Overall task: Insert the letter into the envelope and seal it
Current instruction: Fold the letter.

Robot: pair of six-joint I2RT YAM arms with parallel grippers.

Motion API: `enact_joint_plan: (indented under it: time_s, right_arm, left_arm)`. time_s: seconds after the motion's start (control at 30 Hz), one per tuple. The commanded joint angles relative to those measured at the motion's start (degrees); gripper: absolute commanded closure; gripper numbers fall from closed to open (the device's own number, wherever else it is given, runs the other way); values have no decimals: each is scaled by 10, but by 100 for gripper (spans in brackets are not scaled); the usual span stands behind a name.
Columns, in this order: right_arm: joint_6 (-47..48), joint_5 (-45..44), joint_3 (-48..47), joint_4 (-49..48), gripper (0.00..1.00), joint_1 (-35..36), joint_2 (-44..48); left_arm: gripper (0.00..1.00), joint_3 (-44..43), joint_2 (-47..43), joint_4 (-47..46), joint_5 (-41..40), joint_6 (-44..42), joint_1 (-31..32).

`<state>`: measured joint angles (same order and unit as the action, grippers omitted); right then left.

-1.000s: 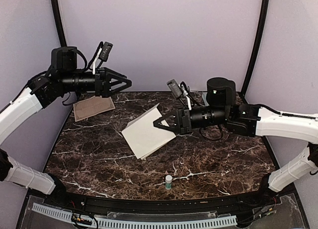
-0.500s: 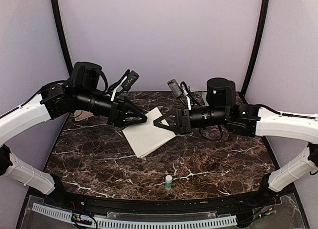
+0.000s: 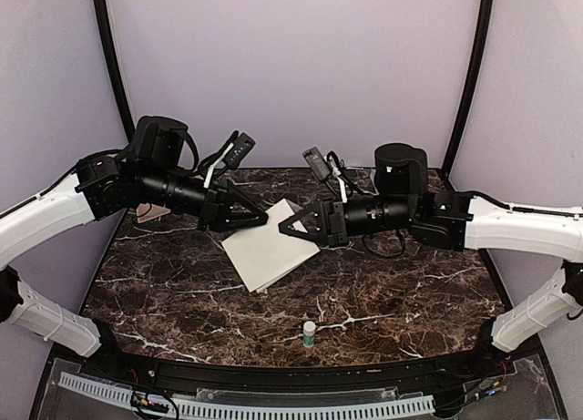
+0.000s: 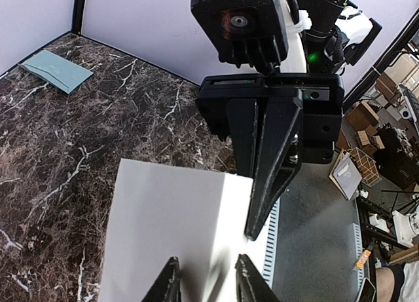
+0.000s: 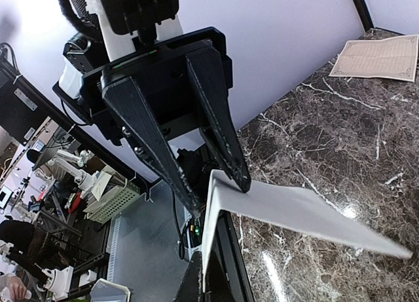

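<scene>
By my reading, the task is sitting at an early stage. The letter [image 3: 269, 251], a white folded sheet, is being held up at one end. The right gripper [image 3: 282, 230] is pinching the letter's edge, jaws together on the paper, and the far end is up in the air, clear of the bench [image 3: 410, 292]. The left gripper [image 3: 262, 221] is reaching in at the letter's upper edge, its jaws standing apart on either side of the paper without clamping it.

The envelope [image 4: 55, 69] is lying flat well apart from the letter, off by the back wall, with nothing near it. Inserting the letter and sealing are both waiting to be done. The glue stick [image 3: 310, 332] is standing upright well to the near side of the letter. A tan sheet [image 5: 378, 56] is lying beyond the letter on the left arm's side.

The envelope is showing only in the left wrist view, since overhead the right arm is covering that corner. It is too small there to tell whether its flap is open. Whether the left jaws are touching the paper is hard to make out.
</scene>
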<state>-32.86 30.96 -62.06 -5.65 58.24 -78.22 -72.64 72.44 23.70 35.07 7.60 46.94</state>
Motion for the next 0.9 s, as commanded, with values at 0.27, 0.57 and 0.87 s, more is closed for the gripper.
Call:
enact_joint_plan:
  time_s: [0.27, 0.57, 0.87]
  right_arm:
    - [14, 9, -26, -13, 100, 4, -7]
    - [18, -1, -20, -5, 100, 4, -7]
    - [21, -32, -16, 10, 85, 4, 5]
  left_arm:
    - [85, 12, 9, -8, 28, 5, 3]
    - [98, 14, 10, -21, 40, 10, 3]
    - [100, 23, -2, -22, 44, 10, 3]
